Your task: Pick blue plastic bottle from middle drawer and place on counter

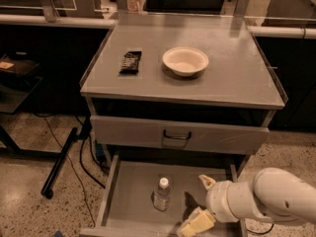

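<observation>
The blue plastic bottle (162, 194), clear with a white cap, stands upright on the floor of the open middle drawer (131, 191). My gripper (200, 202) is inside the drawer just right of the bottle, at about its height and apart from it. Its two pale fingers (195, 223) are spread open with nothing between them. The white arm comes in from the lower right. The counter (232, 73) is the grey cabinet top above.
A white bowl (185, 60) and a dark snack packet (131, 62) lie on the counter. A closed drawer front with a dark handle (177, 135) is above the open drawer. A black pole (61, 159) and cables lie on the floor at left.
</observation>
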Controlling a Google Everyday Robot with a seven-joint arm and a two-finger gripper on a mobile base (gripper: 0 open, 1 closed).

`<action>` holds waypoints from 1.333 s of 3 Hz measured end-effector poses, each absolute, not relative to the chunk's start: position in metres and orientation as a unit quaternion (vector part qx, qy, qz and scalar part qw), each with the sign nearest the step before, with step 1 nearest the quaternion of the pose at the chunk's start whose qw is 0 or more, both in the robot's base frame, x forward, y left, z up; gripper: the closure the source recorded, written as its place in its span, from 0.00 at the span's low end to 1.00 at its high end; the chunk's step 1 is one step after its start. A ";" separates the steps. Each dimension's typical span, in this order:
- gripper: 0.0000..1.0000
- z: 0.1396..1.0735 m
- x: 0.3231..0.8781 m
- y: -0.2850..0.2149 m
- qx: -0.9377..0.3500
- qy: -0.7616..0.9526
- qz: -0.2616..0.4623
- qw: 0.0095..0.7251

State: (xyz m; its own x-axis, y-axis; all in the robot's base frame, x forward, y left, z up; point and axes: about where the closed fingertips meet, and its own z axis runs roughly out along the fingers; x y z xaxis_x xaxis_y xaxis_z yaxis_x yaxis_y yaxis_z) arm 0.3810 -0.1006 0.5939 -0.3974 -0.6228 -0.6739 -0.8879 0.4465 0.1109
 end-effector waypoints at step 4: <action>0.00 0.535 0.427 -0.041 -0.449 0.788 0.249 0.340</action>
State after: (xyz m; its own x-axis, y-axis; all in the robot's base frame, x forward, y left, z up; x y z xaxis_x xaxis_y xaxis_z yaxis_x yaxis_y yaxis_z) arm 0.4267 -0.0410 0.5349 -0.3666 -0.5377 -0.7592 -0.8764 0.4735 0.0879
